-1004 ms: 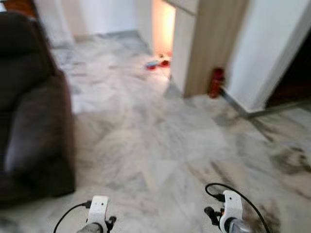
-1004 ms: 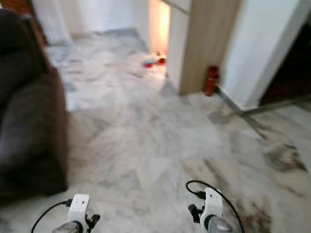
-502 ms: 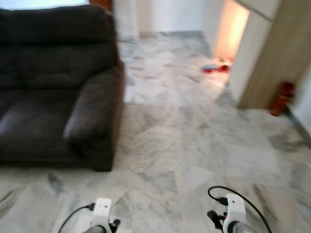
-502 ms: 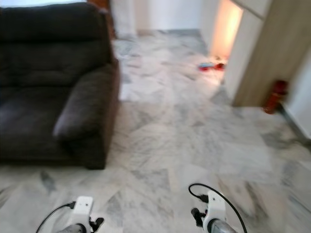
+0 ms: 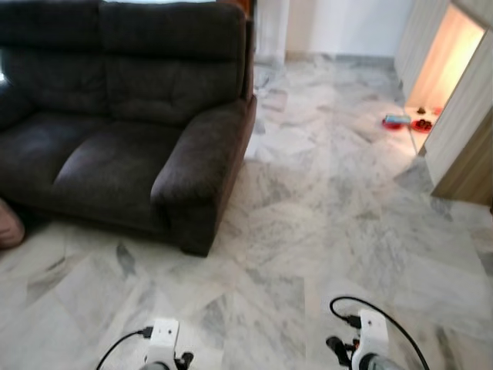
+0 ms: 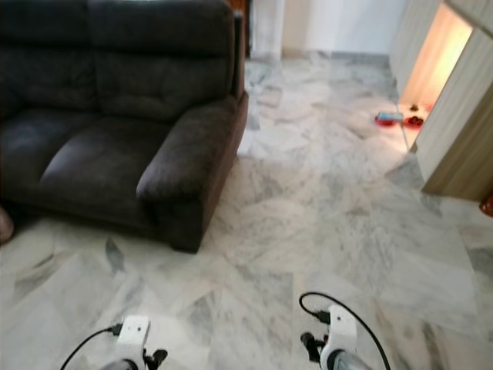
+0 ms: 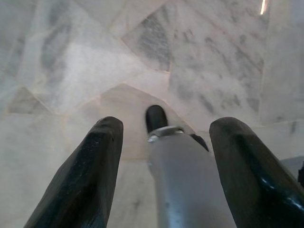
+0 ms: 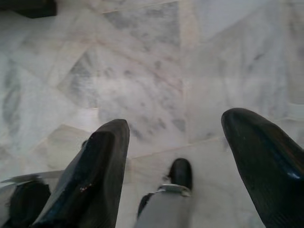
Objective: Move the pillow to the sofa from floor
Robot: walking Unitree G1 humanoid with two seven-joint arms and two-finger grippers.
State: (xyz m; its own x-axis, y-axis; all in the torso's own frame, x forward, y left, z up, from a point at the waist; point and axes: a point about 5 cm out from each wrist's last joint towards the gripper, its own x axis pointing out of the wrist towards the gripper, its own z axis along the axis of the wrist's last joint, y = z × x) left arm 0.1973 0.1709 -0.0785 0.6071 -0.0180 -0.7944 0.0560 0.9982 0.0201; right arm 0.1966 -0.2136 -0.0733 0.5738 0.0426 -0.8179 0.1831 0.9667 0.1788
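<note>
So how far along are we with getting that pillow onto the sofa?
Nothing is done yet. A pinkish shape at the far left edge, probably the pillow, lies on the marble floor beside the dark sofa, whose seat holds nothing. Both the left gripper and right gripper hang open and hold nothing. Left to do: approach, pick it up and place it on the seat.

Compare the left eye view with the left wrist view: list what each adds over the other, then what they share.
Left eye view: the dark sofa, a pinkish pillow cut off at the frame edge, lying on the floor by the sofa's front, and small red items on the floor near a lit doorway. Left wrist view: the left gripper, jaws open with nothing held, pointing down past the robot's silver leg. Shared: the grey-veined marble floor.
</note>
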